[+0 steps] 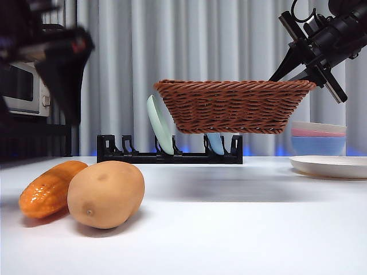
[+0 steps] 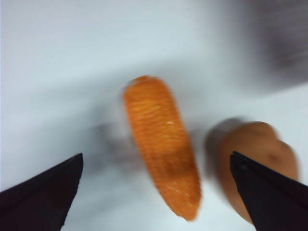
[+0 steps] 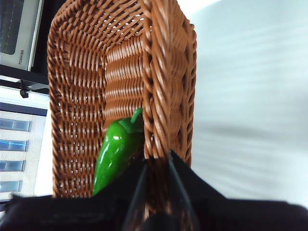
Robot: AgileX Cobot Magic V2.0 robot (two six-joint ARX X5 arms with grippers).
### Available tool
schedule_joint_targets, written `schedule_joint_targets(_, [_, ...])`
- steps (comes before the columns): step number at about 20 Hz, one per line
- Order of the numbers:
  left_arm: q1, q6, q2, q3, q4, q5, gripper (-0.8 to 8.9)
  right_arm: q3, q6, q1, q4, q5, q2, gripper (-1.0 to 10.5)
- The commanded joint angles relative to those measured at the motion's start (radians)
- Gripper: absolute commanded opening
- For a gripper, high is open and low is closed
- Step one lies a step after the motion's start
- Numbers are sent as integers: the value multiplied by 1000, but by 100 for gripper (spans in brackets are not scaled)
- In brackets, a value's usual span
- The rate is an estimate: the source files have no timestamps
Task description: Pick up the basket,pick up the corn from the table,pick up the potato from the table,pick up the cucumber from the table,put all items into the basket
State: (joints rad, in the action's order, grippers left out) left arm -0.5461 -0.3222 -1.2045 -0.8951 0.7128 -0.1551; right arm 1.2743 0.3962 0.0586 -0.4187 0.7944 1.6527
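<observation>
My right gripper [image 1: 312,71] is shut on the right end rim of the brown wicker basket [image 1: 235,106] and holds it level in the air above the table [image 1: 229,229]. In the right wrist view the jaws [image 3: 156,161] clamp the basket wall [image 3: 86,72], and the glossy green cucumber [image 3: 113,154] lies inside it. The orange corn [image 1: 49,188] and the tan potato [image 1: 106,193] lie side by side on the table at the front left. My left gripper [image 1: 63,74] hangs open above them. In the left wrist view its jaws [image 2: 156,159] straddle the corn [image 2: 161,144], with the potato [image 2: 257,159] beside it.
A black dish rack [image 1: 172,152] with a pale green plate [image 1: 159,125] stands behind the basket. Stacked bowls [image 1: 318,137] and a white plate [image 1: 330,166] are at the right. A microwave [image 1: 23,89] stands at the back left.
</observation>
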Motion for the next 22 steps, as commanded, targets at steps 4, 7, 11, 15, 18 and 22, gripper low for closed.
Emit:
schedule_joint_targets(4, [153, -19, -170, 4, -125, 280, 563, 6, -4, 0, 14, 19, 6, -16])
schedule_joint_targets(7, [161, -6, -242, 4, -145, 288, 563, 6, -5, 0, 19, 19, 6, -16])
schedule_joint_targets(11, [161, 9, -345, 4, -158, 274, 550, 6, -5, 0, 29, 18, 6, -16])
schedule_joint_targets(15, [158, 43, -337, 4, -196, 235, -2, 6, -5, 0, 29, 15, 6, -17])
schedule_joint_targets(18, [155, 61, -282, 3, -196, 241, -8, 6, -4, 2, 29, 13, 6, -17])
schedule_joint_targets(22, [155, 61, -83, -43, -172, 274, -8, 6, -4, 22, 25, -19, 6, -17])
